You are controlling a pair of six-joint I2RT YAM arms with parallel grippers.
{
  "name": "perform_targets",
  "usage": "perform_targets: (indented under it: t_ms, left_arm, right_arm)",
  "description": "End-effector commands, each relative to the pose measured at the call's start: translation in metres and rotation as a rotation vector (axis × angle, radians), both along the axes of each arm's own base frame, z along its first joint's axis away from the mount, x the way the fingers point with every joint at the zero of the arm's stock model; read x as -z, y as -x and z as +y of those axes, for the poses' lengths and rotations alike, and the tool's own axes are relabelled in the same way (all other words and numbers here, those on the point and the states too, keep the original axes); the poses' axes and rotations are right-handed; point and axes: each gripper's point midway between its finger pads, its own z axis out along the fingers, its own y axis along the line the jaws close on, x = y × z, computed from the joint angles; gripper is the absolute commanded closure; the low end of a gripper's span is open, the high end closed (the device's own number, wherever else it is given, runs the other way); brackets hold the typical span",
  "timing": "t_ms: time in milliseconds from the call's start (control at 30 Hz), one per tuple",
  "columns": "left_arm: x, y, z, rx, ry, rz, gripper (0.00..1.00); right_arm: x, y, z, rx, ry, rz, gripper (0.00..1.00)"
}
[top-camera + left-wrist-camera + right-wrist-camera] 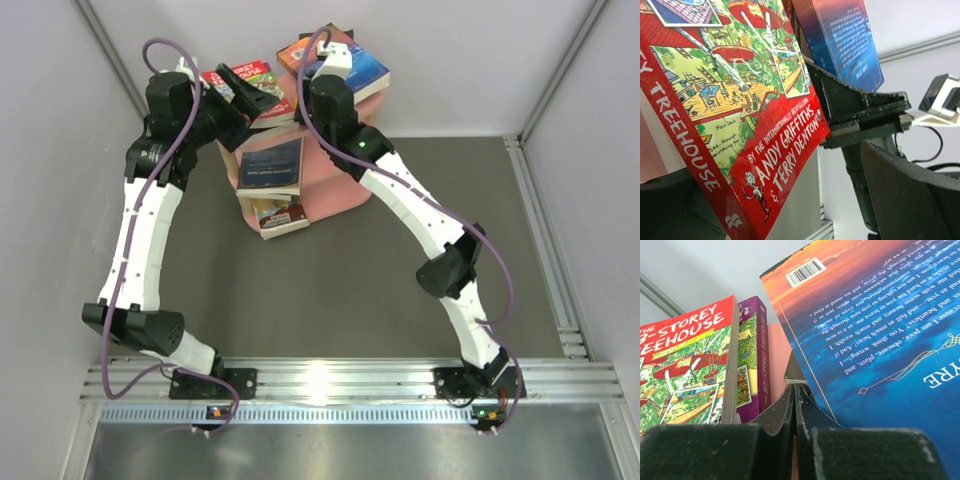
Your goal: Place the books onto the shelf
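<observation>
Left gripper gapes empty by the red book (shelf's eleven o'clock), presumably to grasp it. Right gripper, shut on nothing, seemingly steadies the blue book.

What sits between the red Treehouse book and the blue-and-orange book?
A purple Treehouse book, close beside the red Treehouse book, then a strip of pink shelf before the blue-and-orange book. The right wrist view shows it.

The red illustrated paperback runs off the frame's top and left edges. The pink oval-boarded shelf shows only partly, upper centre.
</observation>
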Motion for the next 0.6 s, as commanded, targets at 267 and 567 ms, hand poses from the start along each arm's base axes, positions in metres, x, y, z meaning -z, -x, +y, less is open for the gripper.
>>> perform_targets:
  t_ms: [267,567]
  left_arm:
    - [0.084,0.067,-0.027,0.185,0.083,0.418,0.01]
    - [0.084,0.091,-0.022,0.179,0.093,0.417,0.01]
  right_arm:
    - [0.052,-0.032,-0.023,0.082,0.076,0.088,1.0]
    - [0.056,-0.033,-0.035,0.107,0.099,0.102,1.0]
